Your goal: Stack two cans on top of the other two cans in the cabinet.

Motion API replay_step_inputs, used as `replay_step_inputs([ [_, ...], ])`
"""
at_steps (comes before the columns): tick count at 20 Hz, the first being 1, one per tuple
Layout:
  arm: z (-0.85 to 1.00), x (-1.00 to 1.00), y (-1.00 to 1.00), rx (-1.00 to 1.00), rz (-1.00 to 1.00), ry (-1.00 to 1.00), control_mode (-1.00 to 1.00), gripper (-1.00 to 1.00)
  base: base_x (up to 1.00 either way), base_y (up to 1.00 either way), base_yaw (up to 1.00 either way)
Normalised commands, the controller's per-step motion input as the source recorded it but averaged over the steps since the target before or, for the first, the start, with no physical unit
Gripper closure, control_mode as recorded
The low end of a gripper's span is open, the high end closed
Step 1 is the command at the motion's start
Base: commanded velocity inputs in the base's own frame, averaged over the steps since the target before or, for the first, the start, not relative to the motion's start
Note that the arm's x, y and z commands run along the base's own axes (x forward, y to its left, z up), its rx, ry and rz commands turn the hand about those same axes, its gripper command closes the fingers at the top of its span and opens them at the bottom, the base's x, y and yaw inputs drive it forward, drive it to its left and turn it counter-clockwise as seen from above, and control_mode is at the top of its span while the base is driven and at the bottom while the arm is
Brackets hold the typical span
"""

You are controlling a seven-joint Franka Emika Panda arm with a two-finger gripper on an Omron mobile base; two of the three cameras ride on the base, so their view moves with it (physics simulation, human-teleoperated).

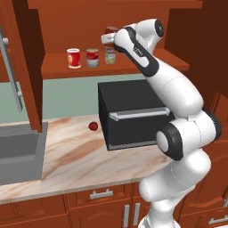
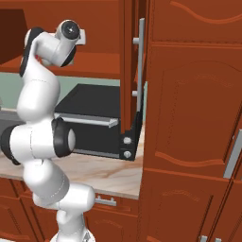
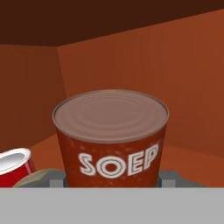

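From the left base view, your end effector (image 1: 109, 39) holds the dark red-brown can (image 1: 110, 31) high over the pale green-cream can (image 1: 110, 55) on the cabinet (image 1: 89, 66) shelf, likely to stack it. The right base view hides the cans. In the hand view, the fingers clamp the can (image 3: 111, 135) low, keeping it upright.

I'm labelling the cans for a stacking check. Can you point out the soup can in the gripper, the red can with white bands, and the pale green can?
Soup can (image 3: 111, 140): hand view, front label.
Red can with white bands (image 1: 74, 58): left base view, red side.
Pale green can (image 1: 110, 55): left base view, side wall.
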Motion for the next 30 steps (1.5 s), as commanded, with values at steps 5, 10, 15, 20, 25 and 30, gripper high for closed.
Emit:
replay_step_inputs([
  [5, 0.00, 0.07, 0.00, -0.11, 0.00, 0.00, -1.00, 1.00, 0.00, 0.00, 0.00],
  [10, 0.00, 0.08, 0.00, -0.12, 0.00, -0.01, -1.00, 1.00, 0.00, 0.00, 0.00],
  [15, 0.00, 0.13, 0.00, -0.03, 0.00, 0.00, -1.00, 1.00, 0.00, 0.00, 0.00],
  [20, 0.00, 0.03, 0.00, 0.00, 0.00, 0.00, -1.00, 1.00, 0.00, 0.00, 0.00],
  [25, -0.01, -0.02, 0.04, 0.00, 0.00, 0.00, -1.00, 1.00, 0.00, 0.00, 0.00],
  [30, -0.12, 0.01, 0.01, 0.00, 0.00, 0.00, -1.00, 1.00, 0.00, 0.00, 0.00],
])
